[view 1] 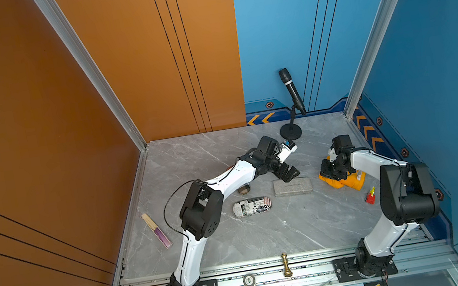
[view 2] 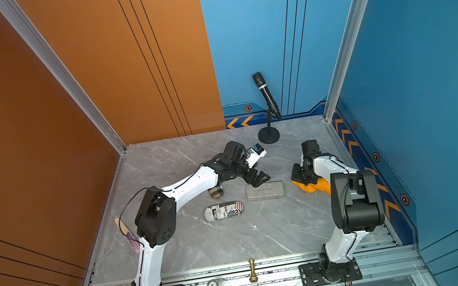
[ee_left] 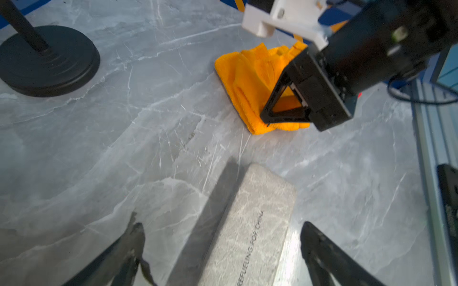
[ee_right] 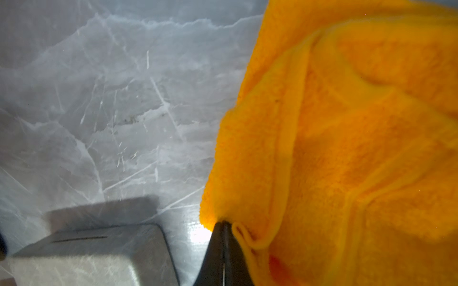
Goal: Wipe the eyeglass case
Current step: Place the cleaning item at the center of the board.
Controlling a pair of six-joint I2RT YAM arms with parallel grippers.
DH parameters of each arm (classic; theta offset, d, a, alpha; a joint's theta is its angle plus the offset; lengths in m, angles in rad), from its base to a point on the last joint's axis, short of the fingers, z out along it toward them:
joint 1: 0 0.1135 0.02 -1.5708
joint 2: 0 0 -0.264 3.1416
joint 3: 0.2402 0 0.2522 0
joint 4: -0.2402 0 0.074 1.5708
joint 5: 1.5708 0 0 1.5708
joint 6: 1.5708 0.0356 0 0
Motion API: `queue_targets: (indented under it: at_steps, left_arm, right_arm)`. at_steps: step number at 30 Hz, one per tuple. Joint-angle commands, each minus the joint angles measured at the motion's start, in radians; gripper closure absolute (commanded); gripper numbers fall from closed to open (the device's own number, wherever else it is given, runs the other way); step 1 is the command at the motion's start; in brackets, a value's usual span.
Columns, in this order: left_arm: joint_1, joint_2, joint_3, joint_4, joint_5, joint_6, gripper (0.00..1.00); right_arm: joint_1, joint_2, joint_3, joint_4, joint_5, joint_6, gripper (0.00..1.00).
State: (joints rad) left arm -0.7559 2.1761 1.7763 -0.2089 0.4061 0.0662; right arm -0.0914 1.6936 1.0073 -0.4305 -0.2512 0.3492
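In both top views: grey eyeglass case (view 1: 293, 186) flat mid-way across marble table (view 1: 237, 242); left gripper (view 1: 288, 173) at its far edge; right gripper (view 1: 332, 171) down on orange cloth (view 1: 352, 183).

Left wrist: jaws spread wide either side of case end, contact unclear. Looks rigid, light, textured; best pinned across the short sides.

Right wrist: clamped tight on a soft, floppy cloth fold, case nearby.

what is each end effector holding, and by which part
Right end effector: shut on the orange cloth, pinching a fold at its edge. Left end effector: open over the gray eyeglass case, holding nothing.
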Motion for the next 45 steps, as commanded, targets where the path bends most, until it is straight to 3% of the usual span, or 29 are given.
queue_targets:
  at_steps: [1, 4, 9, 13, 16, 20, 30, 38, 43, 45]
  left_arm:
    - [-0.031, 0.057, 0.108, -0.03, -0.021, -0.19, 0.02]
    - [-0.045, 0.098, 0.148, 0.011, 0.02, -0.315, 0.02]
    - [-0.081, 0.117, 0.148, 0.043, -0.085, -0.284, 0.01]
    - [-0.113, 0.128, 0.119, 0.072, -0.107, -0.202, 0.23]
    - [-0.139, 0.15, 0.079, 0.195, -0.063, -0.178, 0.29]
    - [-0.17, 0.206, 0.113, 0.227, -0.103, -0.139, 0.35]
    - [-0.173, 0.308, 0.217, 0.296, 0.006, -0.182, 0.37]
    - [-0.177, 0.328, 0.22, 0.385, -0.013, -0.245, 0.37]
    - [-0.182, 0.357, 0.247, 0.403, 0.019, -0.286, 0.58]
    - [-0.186, 0.36, 0.253, 0.402, 0.021, -0.286, 0.61]
  right_arm:
    - [-0.018, 0.012, -0.015, 0.082, -0.118, 0.065, 0.94]
    - [-0.029, 0.005, -0.026, 0.114, -0.211, 0.106, 0.93]
    - [-0.063, -0.046, -0.067, 0.185, -0.374, 0.207, 0.9]
    - [-0.093, -0.094, -0.063, 0.143, -0.411, 0.215, 0.87]
    - [-0.113, -0.122, -0.059, 0.109, -0.421, 0.209, 0.83]
    - [-0.135, -0.148, -0.061, 0.081, -0.456, 0.216, 0.79]
    - [-0.154, -0.179, -0.069, 0.036, -0.512, 0.214, 0.74]
    - [-0.157, -0.178, -0.107, 0.092, -0.553, 0.253, 0.74]
    - [-0.164, -0.172, -0.132, 0.154, -0.591, 0.298, 0.74]
    - [-0.165, -0.176, -0.13, 0.156, -0.592, 0.299, 0.74]
